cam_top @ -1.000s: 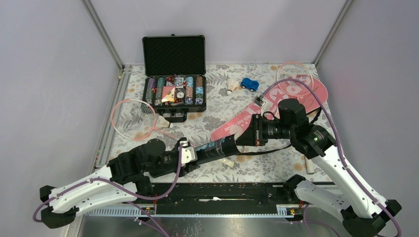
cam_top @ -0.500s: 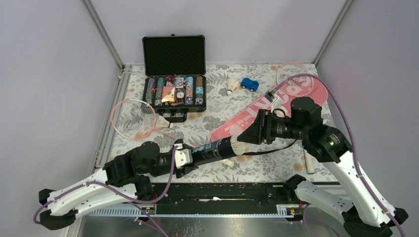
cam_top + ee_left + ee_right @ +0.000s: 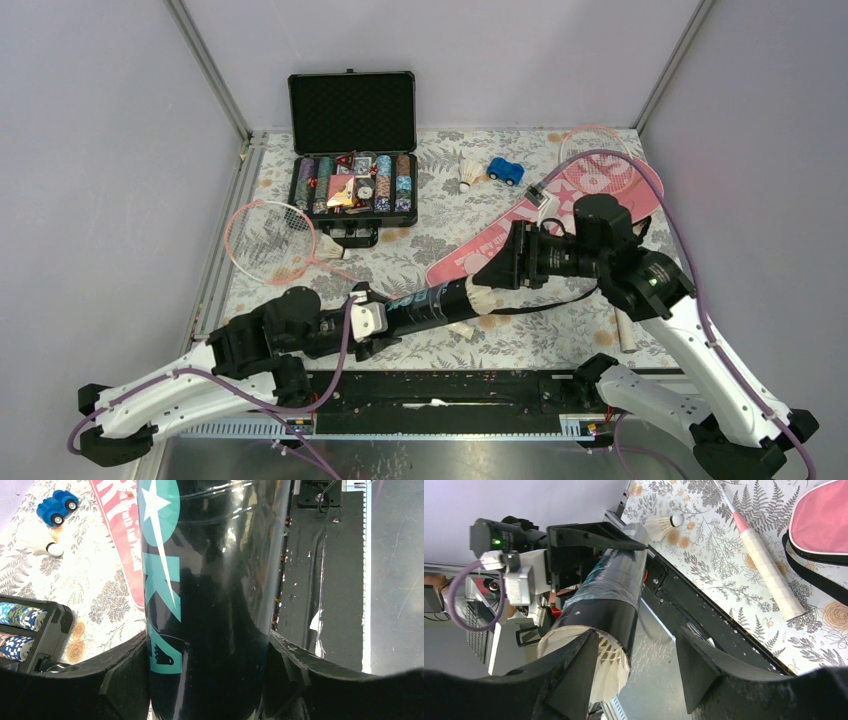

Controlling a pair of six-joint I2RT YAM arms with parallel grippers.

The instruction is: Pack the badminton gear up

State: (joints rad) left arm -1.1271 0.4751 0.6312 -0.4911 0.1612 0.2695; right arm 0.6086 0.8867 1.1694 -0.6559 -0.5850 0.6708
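**pk_09:** Noticing the right gripper (image 3: 636, 645) pinched shut a second ago, now partly open and gripping nothing. Thoughts on the rest?

**tubby:** Going big to small. First the pink cover (image 3: 478, 247): lying flat on the floral table (image 3: 440, 215), right of middle. Looks soft and floppy, so probably best taken by the black strap (image 3: 816, 584) or an edge. Big white letters on a red strip, only "RT" readable from the left wrist. Then rackets: one (image 3: 265, 240) far left, one (image 3: 598, 160) with its head on the cover's far end. Likely light, delicate in the strings; better grabbed at the handle. Next the black tube (image 3: 430, 301): up off the table near the front edge, clamped round its body by the left gripper (image 3: 207, 640). Glossy, so probably slippery. White star and teal letters, cropped, can't make out the word.

**pk_09:** And the shuttlecock (image 3: 613, 661)?

**tubby:** Sitting in the tube's open end, feather skirt poking out between those open jaws. Featherlight and brittle by the look; calls for a soft nudge, no squeezing. Another loose beside the blue toy car (image 3: 506, 171).
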